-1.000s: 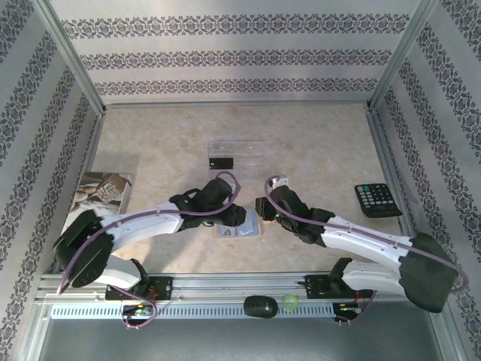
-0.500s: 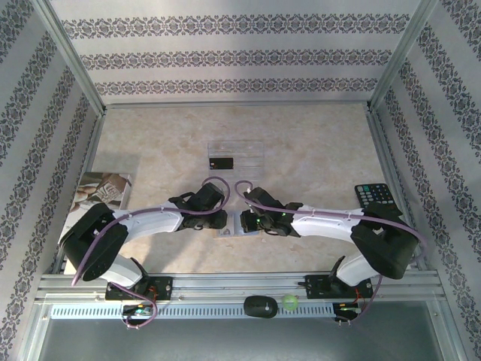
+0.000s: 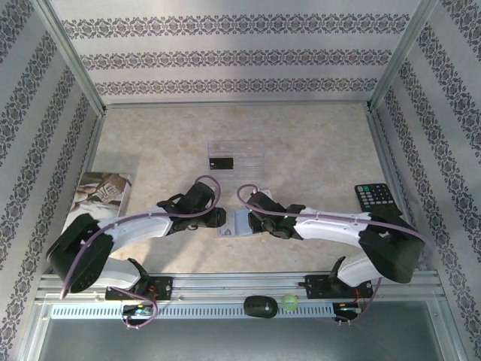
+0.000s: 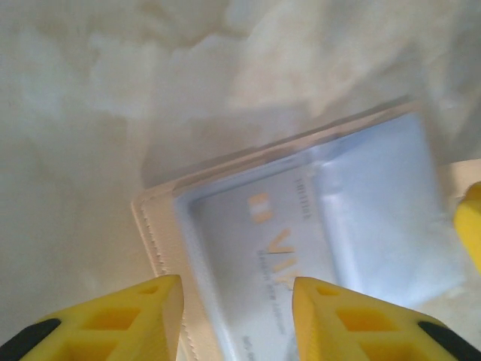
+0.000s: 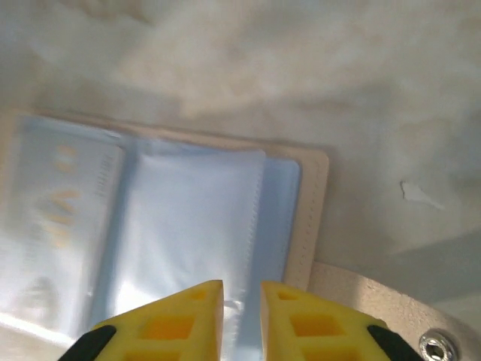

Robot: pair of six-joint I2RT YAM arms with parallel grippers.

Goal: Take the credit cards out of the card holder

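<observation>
Right, left end effector (image 4: 237, 320): yellow fingers (image 4: 128, 316) set wide apart with nothing between them, hanging just over the near left corner of the card holder (image 4: 159, 226). Right end effector (image 5: 242, 310): narrow gap, fingers nearly together, nothing visibly pinched, tips right over the blue-grey sleeve. Can't tell if they touch it. One of its yellow fingertips (image 4: 470, 226) shows at the right edge of the left wrist view. The holder lies open and flat on the desk (image 3: 316, 143), in the near middle between the two wrists, pale blue-grey inside up and tan stitched border around it. The pale card (image 4: 278, 233) sits in the left pocket under the clear film, gold lettering showing but blurred. The pocket beside it shows no print. The closing tab (image 5: 368, 293) with its metal snap (image 5: 432, 347) sticks out past the holder's right edge. The black card (image 3: 220, 162) lies at the left end of the clear tray (image 3: 252, 150), further back on the desk, well apart from the holder. The keypad device (image 3: 378, 199) sits at the right side and the printed booklet (image 3: 101, 192) at the left edge.
</observation>
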